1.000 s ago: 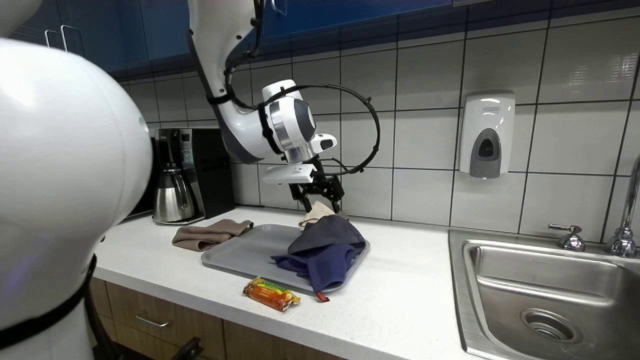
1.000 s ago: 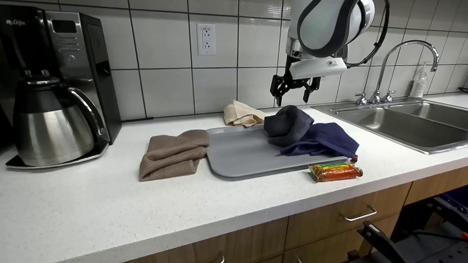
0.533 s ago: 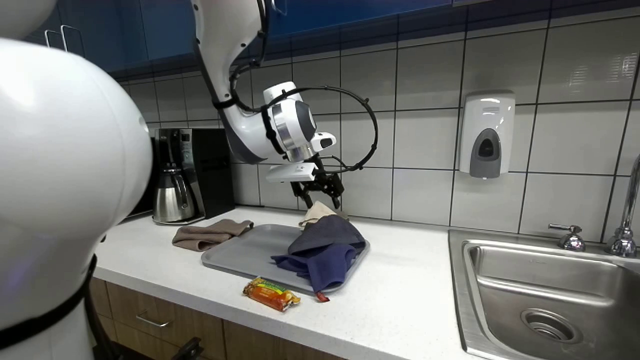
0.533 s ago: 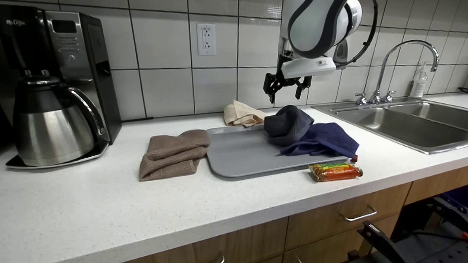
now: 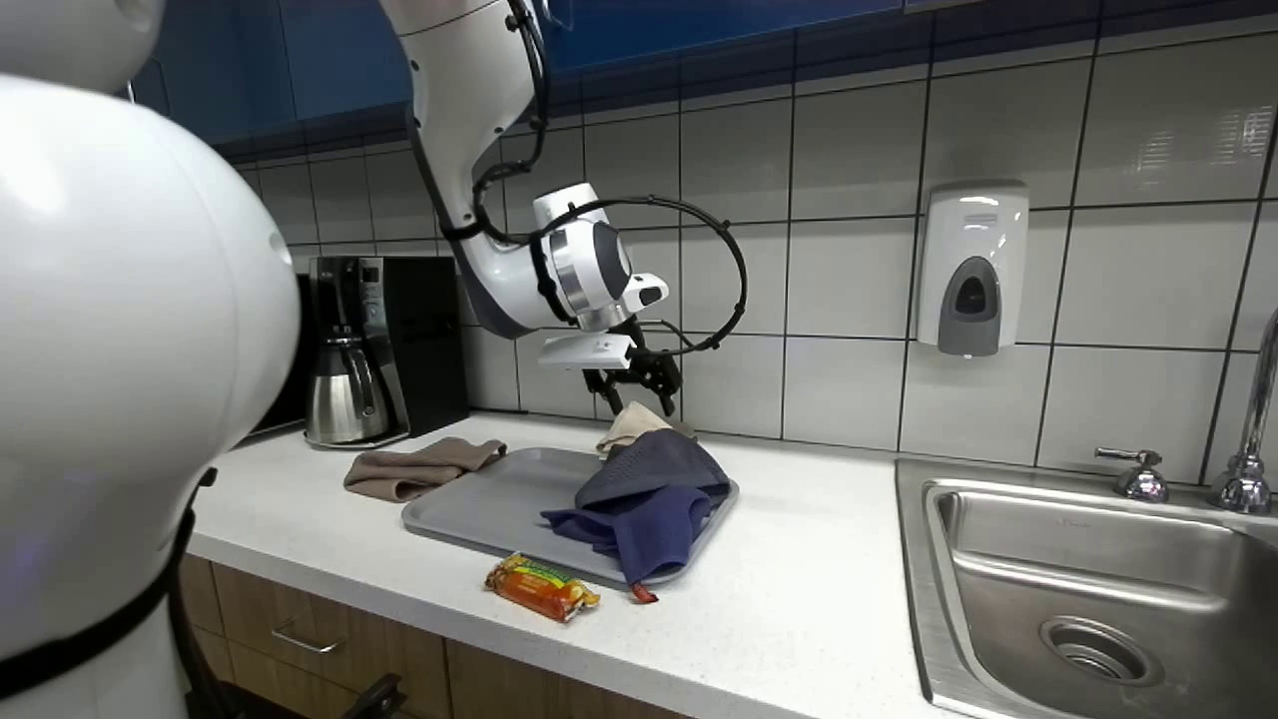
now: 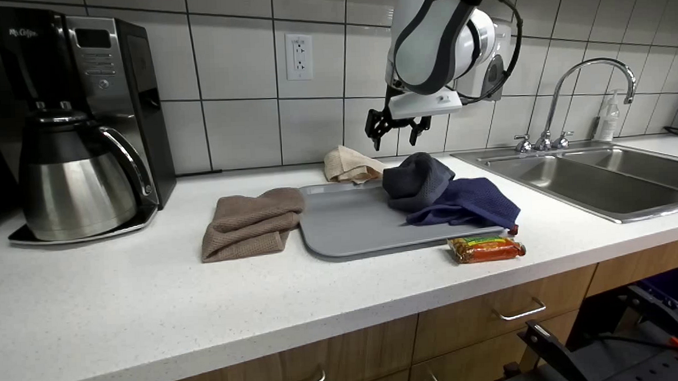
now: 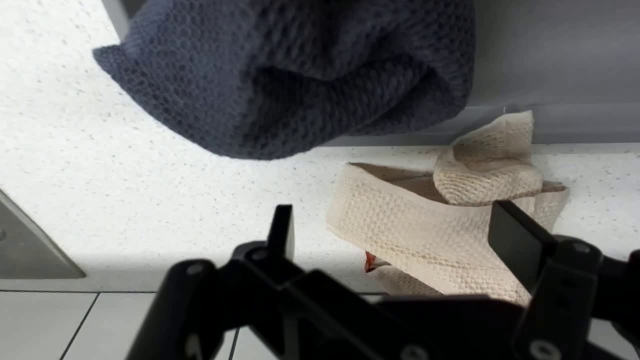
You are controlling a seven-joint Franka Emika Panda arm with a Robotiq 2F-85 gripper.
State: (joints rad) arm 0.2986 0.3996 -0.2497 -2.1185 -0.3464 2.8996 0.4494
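My gripper (image 6: pixel 395 141) is open and empty, pointing down in the air near the tiled wall; it also shows in an exterior view (image 5: pixel 641 401) and the wrist view (image 7: pixel 392 215). Below it a crumpled beige cloth (image 7: pixel 410 215) lies on the counter behind the tray, apart from the fingers. A small red tip (image 7: pixel 369 261) peeks from under this cloth. A dark grey cloth (image 6: pixel 419 181) sits bunched on the grey tray (image 6: pixel 352 224), beside a navy cloth (image 6: pixel 471 202) that hangs over the tray's edge. Another red tip (image 5: pixel 642 593) shows by the navy cloth.
A folded brown cloth (image 6: pixel 254 223) lies beside the tray. An orange snack packet (image 6: pixel 486 249) lies in front of the tray. A coffee maker (image 6: pixel 123 108) with a steel carafe (image 6: pixel 81 184) stands at one end, a sink (image 5: pixel 1078 599) at the other. A soap dispenser (image 5: pixel 973 270) hangs on the wall.
The open gripper has moved along the wall toward the coffee maker's side, from above the grey cloth to nearer the beige cloth. The cloths, tray and packet have not moved.
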